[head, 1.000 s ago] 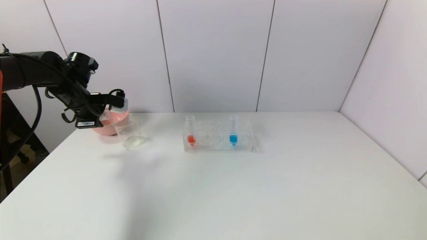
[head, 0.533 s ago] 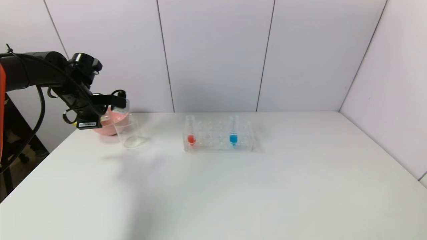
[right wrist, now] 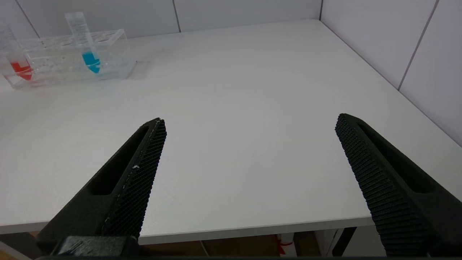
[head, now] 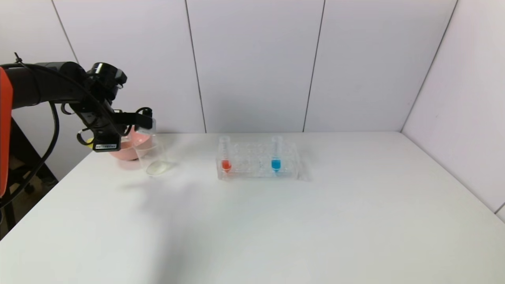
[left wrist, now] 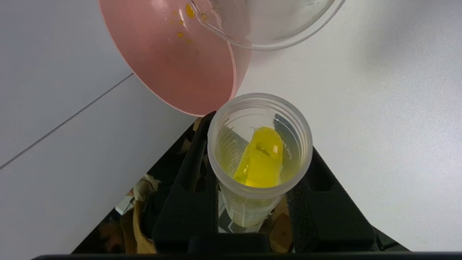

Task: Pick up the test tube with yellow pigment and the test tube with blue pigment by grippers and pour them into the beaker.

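Yellow-pigment work comes first: the test tube with yellow pigment [left wrist: 260, 160] is pinched between the fingers of the left gripper [left wrist: 254, 187], tipped nearly level near the table's far left corner, its open mouth facing the beaker [head: 153, 157]; the yellow liquid sits pooled along the tube's lower wall and has not reached the lip. The beaker stands just in front of the pink bowl [head: 132, 148], and yellow droplets already spot the bowl's inner wall [left wrist: 180, 34], so aim matters.

To pour well, I judge the mouth should be brought squarely over the beaker's rim before tilting further; the tilt should be slow, so the thin stream falls inside the glass and not into the bowl beside it; the pinch should hold firm, since a smooth tube could slip as it turns.

The test tube with blue pigment [head: 276, 154] stands upright in the clear rack [head: 258, 161] near the middle of the far edge, with a red-liquid tube [head: 225, 154] at the rack's other end. The right gripper [right wrist: 249, 151] waits over the near right edge, fingers spread wide, holding nothing.

Faint graduation marks run down the tubes; a small white label on the left wrist cannot be read.
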{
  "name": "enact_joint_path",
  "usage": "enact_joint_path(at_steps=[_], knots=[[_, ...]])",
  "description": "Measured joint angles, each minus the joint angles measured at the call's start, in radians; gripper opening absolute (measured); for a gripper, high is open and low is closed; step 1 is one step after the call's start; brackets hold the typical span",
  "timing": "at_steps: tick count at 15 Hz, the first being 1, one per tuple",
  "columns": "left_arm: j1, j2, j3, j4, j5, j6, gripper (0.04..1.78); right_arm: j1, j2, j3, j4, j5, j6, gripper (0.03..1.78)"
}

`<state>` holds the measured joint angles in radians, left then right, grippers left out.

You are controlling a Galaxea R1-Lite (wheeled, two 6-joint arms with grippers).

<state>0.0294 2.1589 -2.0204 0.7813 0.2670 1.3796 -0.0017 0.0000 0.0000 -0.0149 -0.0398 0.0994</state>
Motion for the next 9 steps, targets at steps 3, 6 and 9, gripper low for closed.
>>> enact_joint_path(at_steps=[3,6,9], knots=[[-0.011,0.009,-0.001,-0.006,0.046,-0.014,0.54,0.0,0.0,0.0,0.0,0.0,0.0,1.71],[-0.023,0.02,-0.001,-0.013,0.063,-0.026,0.54,0.0,0.0,0.0,0.0,0.0,0.0,1.71],[-0.026,0.028,-0.001,-0.015,0.084,-0.028,0.54,0.0,0.0,0.0,0.0,0.0,0.0,1.71]])
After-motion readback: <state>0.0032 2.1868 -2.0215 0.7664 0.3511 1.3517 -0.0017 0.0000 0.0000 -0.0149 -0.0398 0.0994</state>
